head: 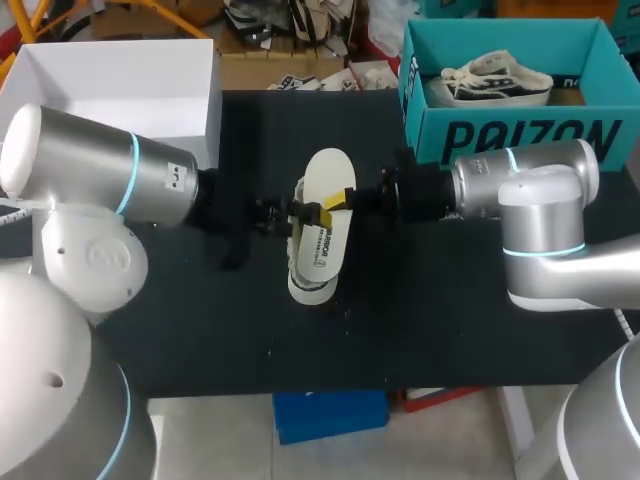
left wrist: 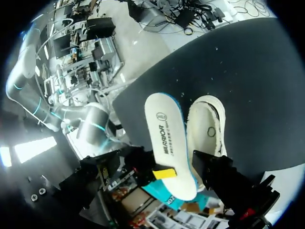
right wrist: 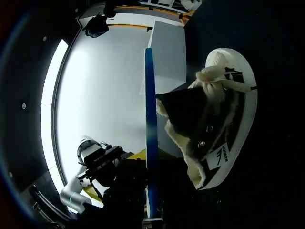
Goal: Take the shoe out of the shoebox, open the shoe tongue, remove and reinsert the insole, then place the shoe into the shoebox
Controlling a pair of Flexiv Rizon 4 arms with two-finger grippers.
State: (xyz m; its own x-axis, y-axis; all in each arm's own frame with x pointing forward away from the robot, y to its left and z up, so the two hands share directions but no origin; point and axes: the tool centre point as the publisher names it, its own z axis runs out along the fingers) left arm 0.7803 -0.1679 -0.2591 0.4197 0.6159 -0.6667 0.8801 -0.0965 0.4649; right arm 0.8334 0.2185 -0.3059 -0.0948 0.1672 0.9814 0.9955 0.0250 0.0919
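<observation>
Here's the worry: the shoe (left wrist: 207,126) lies loose on the black table (head: 200,330) with nothing pinning it, as far as I can see. So if the insole (head: 324,238) goes in at a slant, its toe could catch on the fuzzy collar and shove the whole shoe sideways, or the soft insole could simply buckle. Second risk: a thin, bendy sheet held at one spot could swivel or slip free. Right now the insole hangs just over the shoe, out of the opening, printed face up; whether its low end touches the shoe I can't make out. The right gripper (head: 345,198) has it pinched through its thickness, one yellow tip on top, and the insole runs face up from its jaws across the shoe. The left gripper (head: 308,213) is right at the insole from the shoe's other side, but it's open, not clamping. The teal shoebox (head: 520,135) sits well beyond the shoe, on the right arm's side.
</observation>
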